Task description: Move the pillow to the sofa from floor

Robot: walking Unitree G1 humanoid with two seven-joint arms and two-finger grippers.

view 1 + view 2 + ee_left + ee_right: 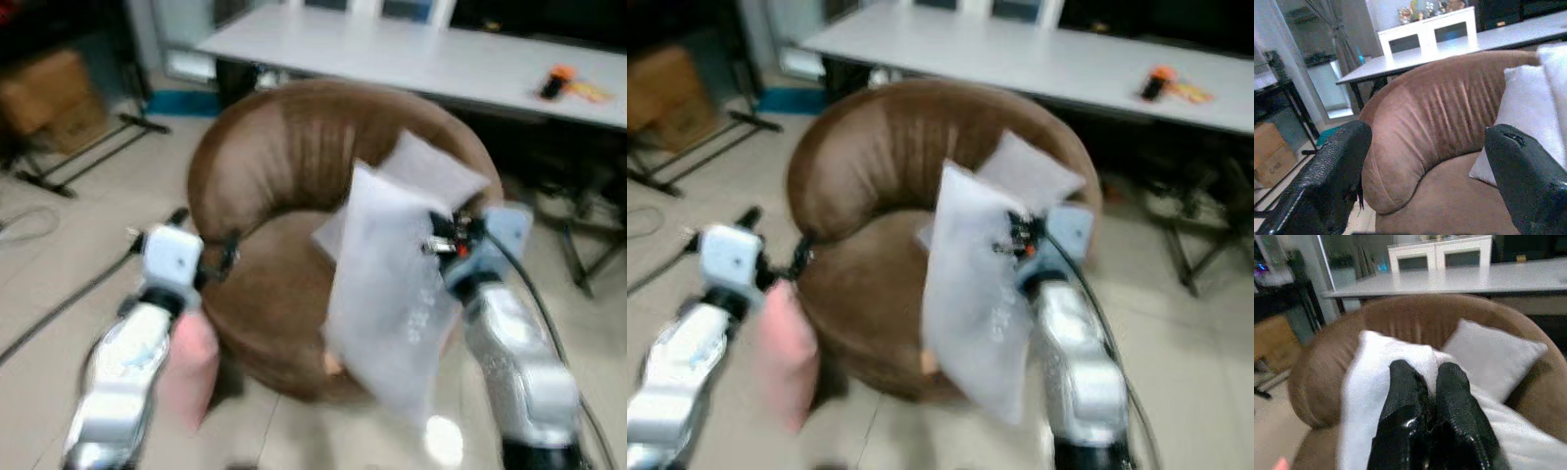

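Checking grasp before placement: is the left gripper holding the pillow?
No. The left gripper is open with nothing between its fingers, while the right gripper pinches the white pillow over the brown sofa.

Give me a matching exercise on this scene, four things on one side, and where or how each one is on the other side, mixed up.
Things:
1. white pillow
2. second white pillow
3. left gripper
4. orange object

States or places:
A. on the long white table
B. open, beside the brown round sofa
C. pinched by the right gripper, hanging over the sofa seat
D. leaning against the sofa back

Pairs: 1-C, 2-D, 3-B, 4-A
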